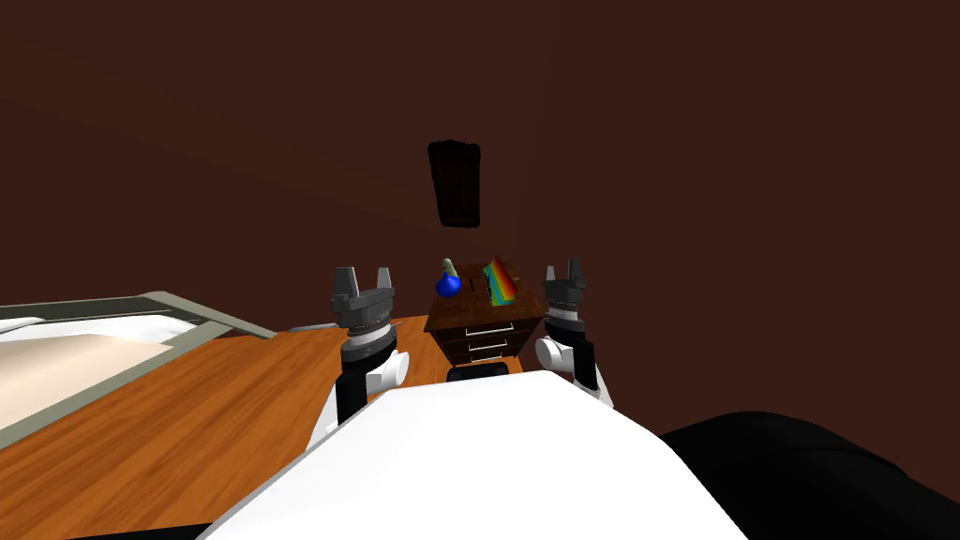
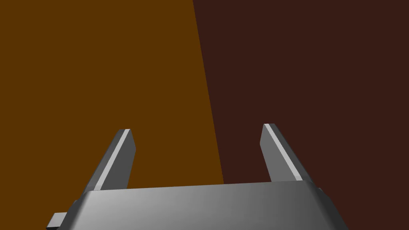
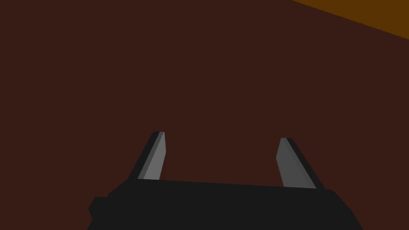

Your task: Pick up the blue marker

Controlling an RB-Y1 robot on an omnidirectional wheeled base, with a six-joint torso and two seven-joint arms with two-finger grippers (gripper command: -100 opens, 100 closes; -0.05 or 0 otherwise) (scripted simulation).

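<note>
Facing a small dark-wood bench with drawers, set against a dark brown wall. On top: a blue round thing with a pale thing behind it, and just beside it a rainbow-striped wedge. Left claw raised left of the bench, fingers apart; right claw raised at its right. Bed far left on orange wood floor.
</note>
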